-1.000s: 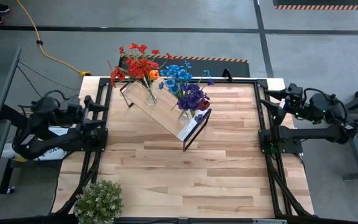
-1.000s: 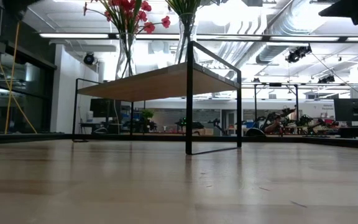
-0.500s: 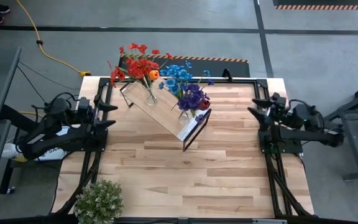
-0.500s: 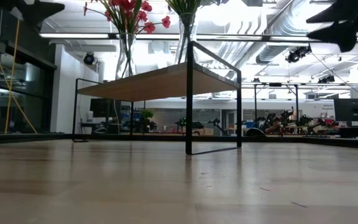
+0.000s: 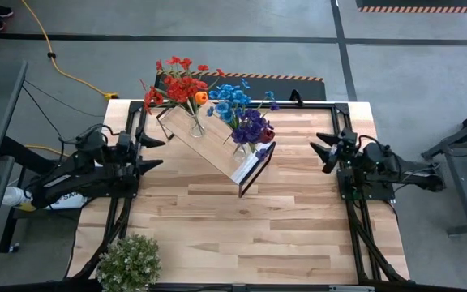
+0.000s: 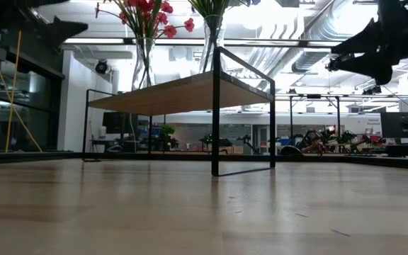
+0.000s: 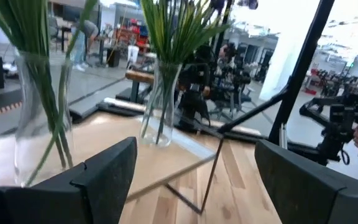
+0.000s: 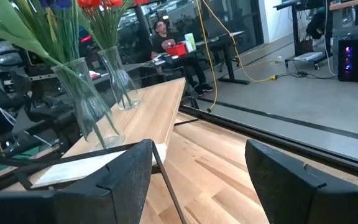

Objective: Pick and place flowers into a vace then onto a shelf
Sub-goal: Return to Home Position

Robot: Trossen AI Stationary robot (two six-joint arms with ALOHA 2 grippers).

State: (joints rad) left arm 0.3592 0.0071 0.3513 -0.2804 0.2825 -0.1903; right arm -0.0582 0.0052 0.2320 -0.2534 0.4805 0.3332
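White lettering [image 5: 69, 197] on the left arm is too small to read. The left gripper [image 5: 159, 152] hangs spread and empty at the table's [image 5: 282, 227] left edge. On the light-wood shelf with black frame [image 5: 214, 151], the left clear glass vase [image 5: 195, 126] holds red and orange flowers [image 5: 181, 83], and the right clear glass vase [image 5: 242, 148] holds blue and purple flowers [image 5: 246, 113]. The right gripper [image 5: 321, 152] hangs spread and empty at the right edge. Only the right wrist view shows a seated person [image 8: 166, 40] beyond the table.

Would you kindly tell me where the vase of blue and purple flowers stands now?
In the high view, the blue-and-purple vase stands on the shelf, toward its lower-right end, beside the red-flower vase.
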